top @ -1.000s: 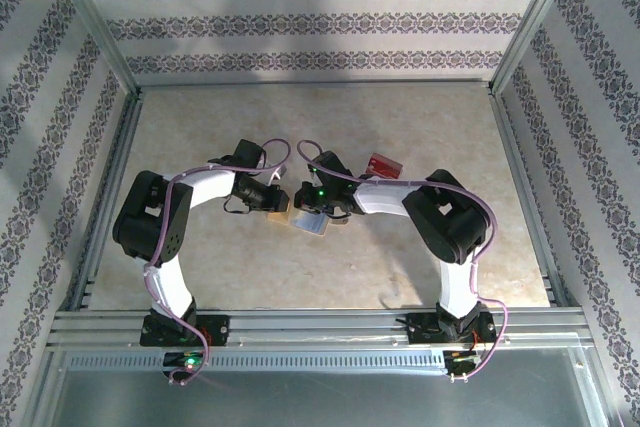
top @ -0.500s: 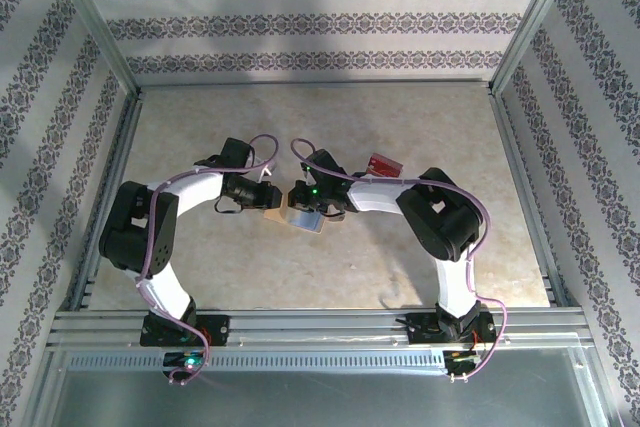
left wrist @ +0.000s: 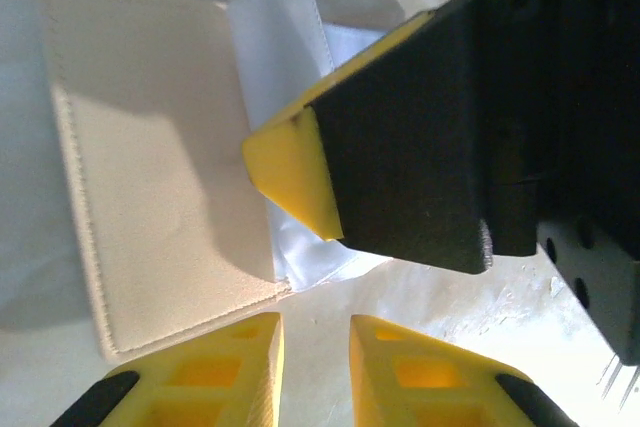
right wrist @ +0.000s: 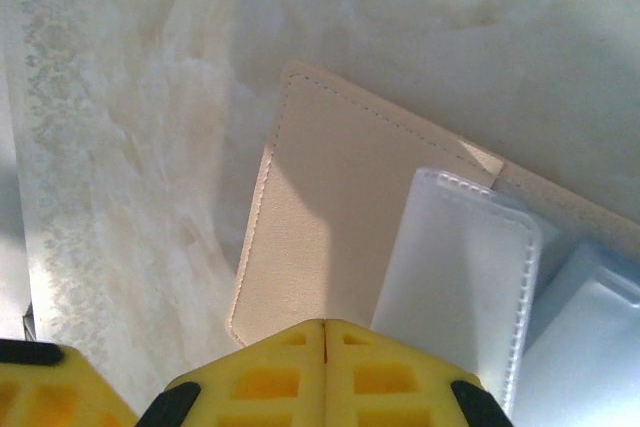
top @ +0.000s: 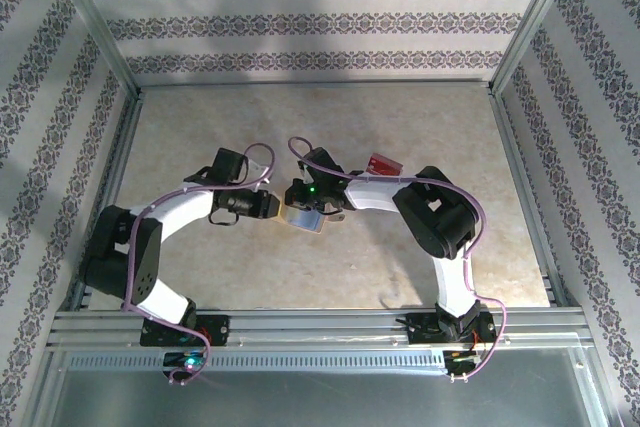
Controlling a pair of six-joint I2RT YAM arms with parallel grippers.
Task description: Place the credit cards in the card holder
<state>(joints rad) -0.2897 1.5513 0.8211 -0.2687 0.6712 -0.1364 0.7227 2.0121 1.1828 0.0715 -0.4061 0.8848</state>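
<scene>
One card holder [right wrist: 320, 237], one credit card [top: 383, 165]

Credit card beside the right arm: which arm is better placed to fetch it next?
Right, probably. The credit card lies close beside the right arm; the left end effector is across the card holder, farther off. The right end effector is shut, so it must open first.

One card holder [top: 305, 219] — and one red stack of credit cards [top: 383, 164], number untellable.

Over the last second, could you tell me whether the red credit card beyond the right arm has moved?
No. The red credit card lies just as far from the right side rail as before.
</scene>
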